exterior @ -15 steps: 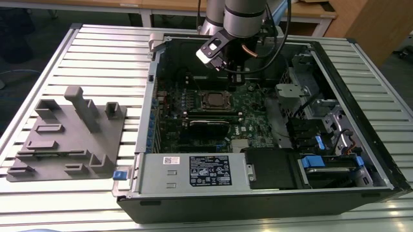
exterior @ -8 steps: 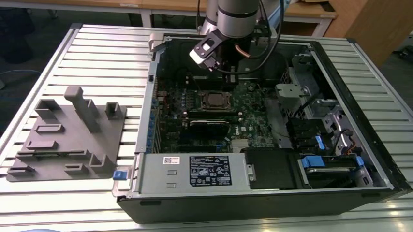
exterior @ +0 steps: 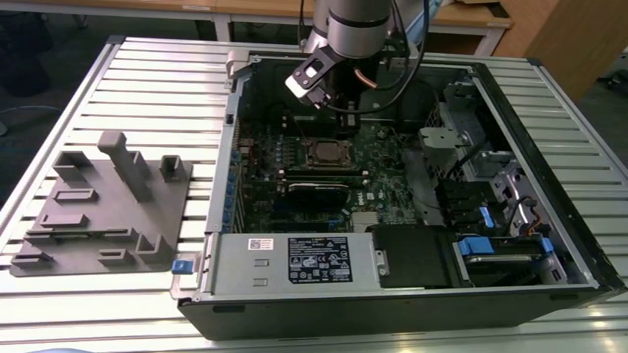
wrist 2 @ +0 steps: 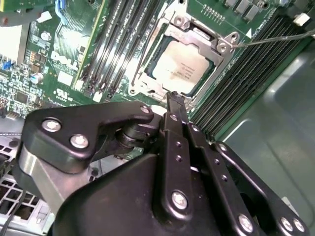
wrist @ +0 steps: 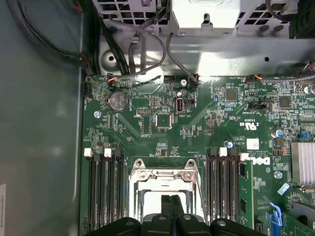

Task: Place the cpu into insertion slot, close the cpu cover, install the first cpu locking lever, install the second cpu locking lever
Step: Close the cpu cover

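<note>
Gripper (wrist 2: 174,100) pressed together, holding nothing, tip near cpu cover (wrist 2: 216,43); cover down around cpu (wrist 2: 183,69).

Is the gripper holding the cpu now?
No; in the second wrist view the cpu lies in the insertion slot, with the cpu cover around it.

Cpu (wrist 2: 183,69): small flat square chip with a dull silver-grey top. It is seated flat and square in the slot (wrist 2: 139,84), face up. The slot is a square socket with a silvery rim, set in the green circuit board between banks of memory slots. Cover (wrist 2: 197,35): thin silvery plate, lying down over the slot, with the chip's top showing through its large square window. Lever (wrist 2: 275,39): thin wire rod reaching out from one corner of the slot, clear of its edge.
</note>
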Robot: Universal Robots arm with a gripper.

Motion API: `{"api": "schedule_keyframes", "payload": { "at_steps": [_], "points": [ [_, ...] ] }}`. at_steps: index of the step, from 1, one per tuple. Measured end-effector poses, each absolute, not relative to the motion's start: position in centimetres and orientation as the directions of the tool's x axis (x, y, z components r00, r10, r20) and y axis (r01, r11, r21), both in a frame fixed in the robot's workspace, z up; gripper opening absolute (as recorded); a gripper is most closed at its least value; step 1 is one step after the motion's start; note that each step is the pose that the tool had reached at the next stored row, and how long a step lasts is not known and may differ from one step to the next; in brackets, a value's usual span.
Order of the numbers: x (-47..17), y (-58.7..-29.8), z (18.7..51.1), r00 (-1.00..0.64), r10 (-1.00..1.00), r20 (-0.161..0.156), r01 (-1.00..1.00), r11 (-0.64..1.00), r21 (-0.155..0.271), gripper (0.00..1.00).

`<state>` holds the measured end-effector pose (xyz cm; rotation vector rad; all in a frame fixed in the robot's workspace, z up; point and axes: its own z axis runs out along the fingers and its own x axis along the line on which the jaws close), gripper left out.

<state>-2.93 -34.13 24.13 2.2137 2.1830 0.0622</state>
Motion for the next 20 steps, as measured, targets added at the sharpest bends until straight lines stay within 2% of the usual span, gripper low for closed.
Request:
{"api": "schedule_keyframes", "payload": {
  "at_steps": [1,9,20],
  "points": [
    [-2.93,-34.13,24.11,0.014,1.0,0.006,0.999,-0.014,0.038,0.11],
    [-2.94,-34.13,24.12,0.01,1.0,0.005,0.999,-0.01,0.035,0.11],
    [-2.94,-34.13,24.1,-0.12,0.993,0.005,0.992,0.12,0.035,0.11]
  ]
}}
